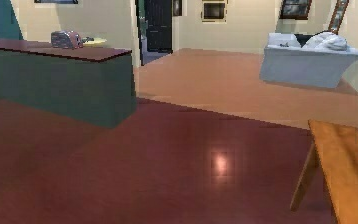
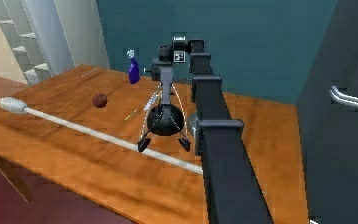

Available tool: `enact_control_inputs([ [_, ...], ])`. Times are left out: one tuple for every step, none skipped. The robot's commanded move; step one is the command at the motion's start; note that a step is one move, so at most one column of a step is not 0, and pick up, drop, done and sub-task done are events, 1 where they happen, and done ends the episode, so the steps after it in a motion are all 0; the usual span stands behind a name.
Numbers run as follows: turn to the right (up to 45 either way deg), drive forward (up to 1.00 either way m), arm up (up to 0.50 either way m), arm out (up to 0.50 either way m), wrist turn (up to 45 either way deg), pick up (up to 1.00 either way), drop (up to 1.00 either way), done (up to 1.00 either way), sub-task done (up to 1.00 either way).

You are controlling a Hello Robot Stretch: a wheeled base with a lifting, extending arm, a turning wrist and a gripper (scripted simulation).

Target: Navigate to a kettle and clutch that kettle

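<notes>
Across the forward view, a teal counter [image 1: 57, 85] stands at ten o'clock with a grey boxy thing [image 1: 65, 39] on its dark top. A pale sofa [image 1: 307, 62] sits at two o'clock, and a wooden tabletop [image 1: 342, 165] enters at four o'clock.

Over in the arm side view, the arm [image 2: 222, 140] rises from six o'clock above that tabletop. At the centre is a dark rounded mass [image 2: 165, 121] with thin fingers [image 2: 144, 144] under it. I cannot tell whether this is the kettle or the jaws' own body, nor whether the jaws grasp anything. A blue spray bottle [image 2: 133, 68] stands at eleven o'clock, a brown ball [image 2: 100, 100] at ten.

A kettle would likely be rigid, smooth-walled and weighty, so its handle seems the surest hold.
</notes>
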Motion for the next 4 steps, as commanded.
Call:
enact_control_inputs([
  [0.0,0.0,0.0,0.0,45.0,0.0,0.0,0.0,0.0],
  [0.0,0.0,0.0,0.0,45.0,0.0,0.0,0.0,0.0],
  [0.0,0.0,0.0,0.0,45.0,0.0,0.0,0.0,0.0],
  [0.0,0.0,0.0,0.0,33.0,0.0,0.0,0.0,0.0],
])
